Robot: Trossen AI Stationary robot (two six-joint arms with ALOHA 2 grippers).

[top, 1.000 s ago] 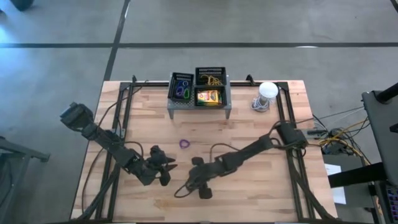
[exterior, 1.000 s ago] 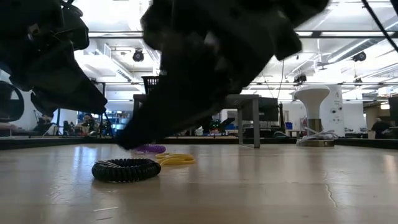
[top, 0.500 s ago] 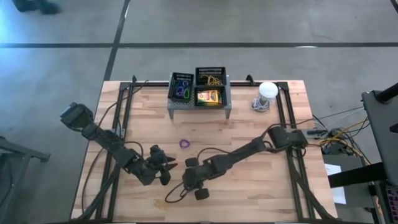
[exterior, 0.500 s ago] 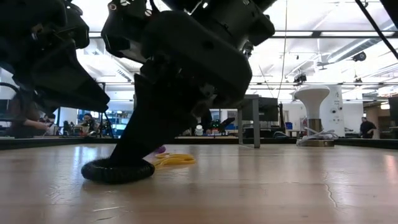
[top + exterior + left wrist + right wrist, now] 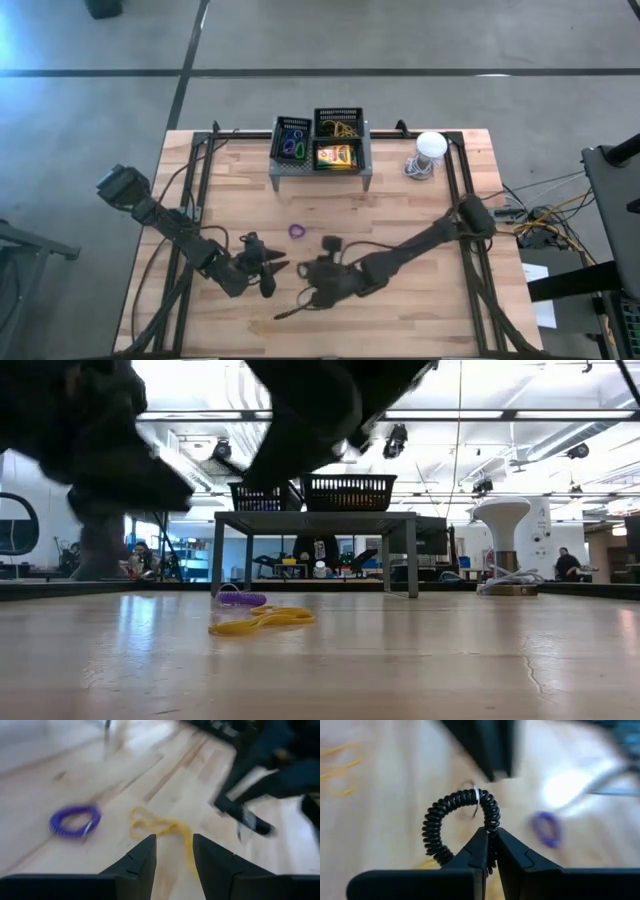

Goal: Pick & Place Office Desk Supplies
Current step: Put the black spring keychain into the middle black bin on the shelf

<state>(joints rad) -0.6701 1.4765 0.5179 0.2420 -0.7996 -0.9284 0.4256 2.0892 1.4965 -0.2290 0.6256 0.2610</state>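
My right gripper is shut on a black coiled loop band, above the table's near middle. My left gripper stands open just to its left, touching nothing. Beyond its fingers a purple loop band and a yellow rubber band lie flat on the wood, as the low view shows for the purple band and the yellow band. A crayon box and more bands sit in the rack's baskets. My right gripper pinches one stretch of the black band's coil between its two fingertips. The fingers come slanting down from the table's right. The loop stands out past the fingertips, lifted clear of the table, and a small metal ring hangs on its far side.
A grey mesh rack with black baskets stands at the far middle. A white-domed round object sits at the far right. Bare wood lies between the rack and the grippers, apart from the purple loop. A cable trails near the front.
My right gripper has come down on the black coiled band where it lay on the table, shut on it and risen, tipping nearer to level. The band has left the tabletop and is lifted clear. The purple and yellow bands have stayed where they were.
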